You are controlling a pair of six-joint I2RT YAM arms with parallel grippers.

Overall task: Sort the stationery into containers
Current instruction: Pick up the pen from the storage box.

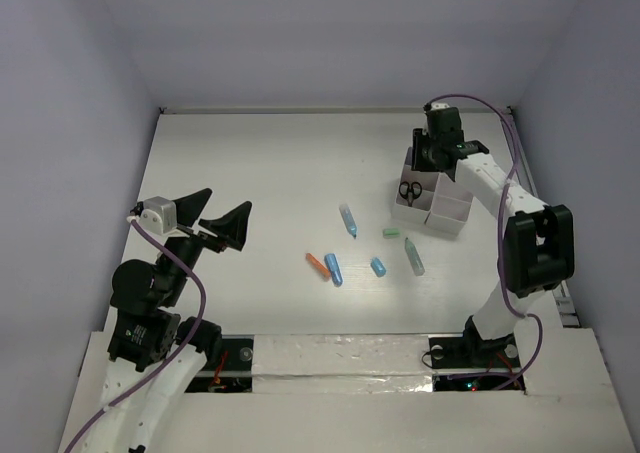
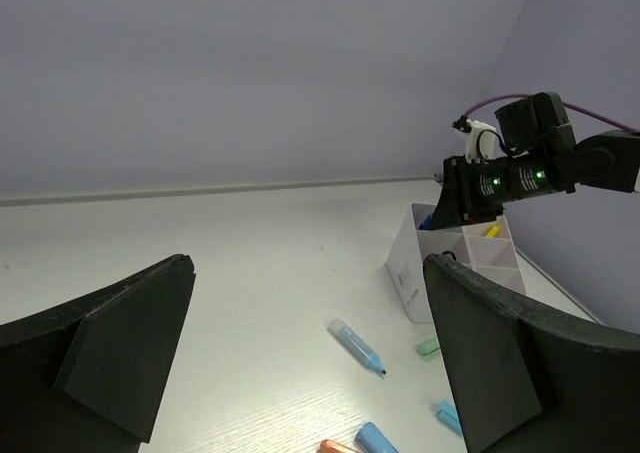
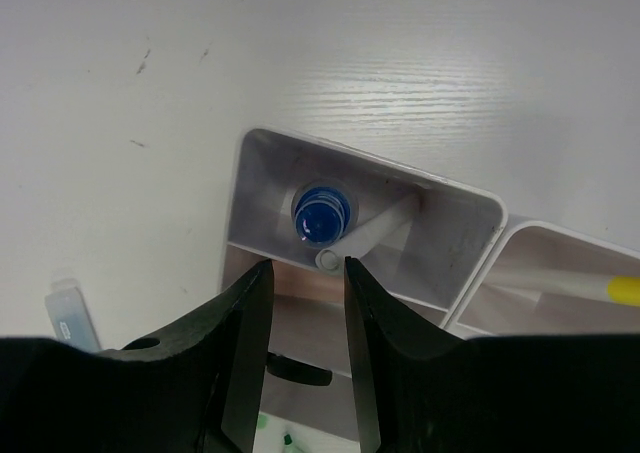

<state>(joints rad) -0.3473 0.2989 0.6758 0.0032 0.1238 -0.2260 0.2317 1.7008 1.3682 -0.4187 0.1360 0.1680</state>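
R end effector [image 3: 308, 268], narrowly open, over blue-capped bottle [image 3: 322, 214] hidden from top cam; L end effector [image 1: 229, 199] wide open.

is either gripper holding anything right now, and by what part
Nothing is held. The left gripper is wide open and empty. The right gripper has its jaws apart above a container, with the white pen lying inside it, its end untouched.

White wood-grain table [image 1: 250, 173] w/ pale lavender walls [image 1: 350, 33] on 3 sides, soft even light.
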